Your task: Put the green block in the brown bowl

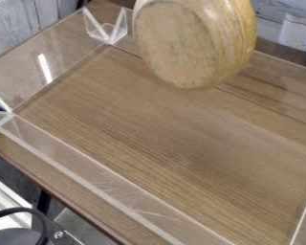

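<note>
Okay so, bit of an awkward view on my end: the gripper isn't in the picture, so I can't tell you whether its fingers are apart, together or clamped on something. That also means I can't honestly place stuff to one side of it or the other, sorry.

What I do get is the brown bowl (194,43), big and pale tan, cut off by the top edge of my view. It's tilted, with a broad round face showing plenty of grain and its thick side visible next to that. Can't say if anything's holding it. The green block doesn't show anywhere for me, so no clue where it sits relative to the gripper, or whether it's hidden.

Under all that is the wood-grain bench (168,134), with clear plastic panels (98,177) along its near side and a clear V-shaped bracket (106,26) just beside the bowl. Down in the near corner there's a black cable (26,212) curving over some pale hardware I can't identify.
</note>
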Available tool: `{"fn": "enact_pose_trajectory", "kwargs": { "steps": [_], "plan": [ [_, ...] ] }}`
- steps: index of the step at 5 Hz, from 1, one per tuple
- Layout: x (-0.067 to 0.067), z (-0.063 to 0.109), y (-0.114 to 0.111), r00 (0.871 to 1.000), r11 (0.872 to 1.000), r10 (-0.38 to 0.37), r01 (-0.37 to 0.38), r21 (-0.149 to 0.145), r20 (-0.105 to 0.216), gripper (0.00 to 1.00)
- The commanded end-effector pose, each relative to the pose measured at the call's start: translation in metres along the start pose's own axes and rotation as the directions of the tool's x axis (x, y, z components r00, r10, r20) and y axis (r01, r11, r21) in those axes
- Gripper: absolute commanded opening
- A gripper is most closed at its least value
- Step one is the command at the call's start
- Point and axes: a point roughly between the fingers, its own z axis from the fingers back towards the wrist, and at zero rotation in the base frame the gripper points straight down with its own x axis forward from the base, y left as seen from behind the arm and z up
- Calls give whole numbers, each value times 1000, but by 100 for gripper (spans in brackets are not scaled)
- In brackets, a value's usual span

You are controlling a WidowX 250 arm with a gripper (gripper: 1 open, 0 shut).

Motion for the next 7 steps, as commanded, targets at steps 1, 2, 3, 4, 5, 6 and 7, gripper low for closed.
{"fn": "enact_pose_trajectory", "kwargs": {
  "steps": [1,2,3,4,5,6,7],
  "plan": [
    [-6,-31,12,997,1000,-12,13,11,-76,0],
    [18,-27,24,999,1000,-13,14,6,-46,0],
    [13,-40,22,998,1000,-18,18,-5,-63,0],
    [8,-56,21,996,1000,-20,19,-19,-83,0],
    [6,-57,24,998,999,-33,33,-5,-56,0],
    [4,-57,27,999,999,-46,46,8,-28,0],
    [7,-65,32,997,998,-53,54,18,-58,0]
  ]
}}
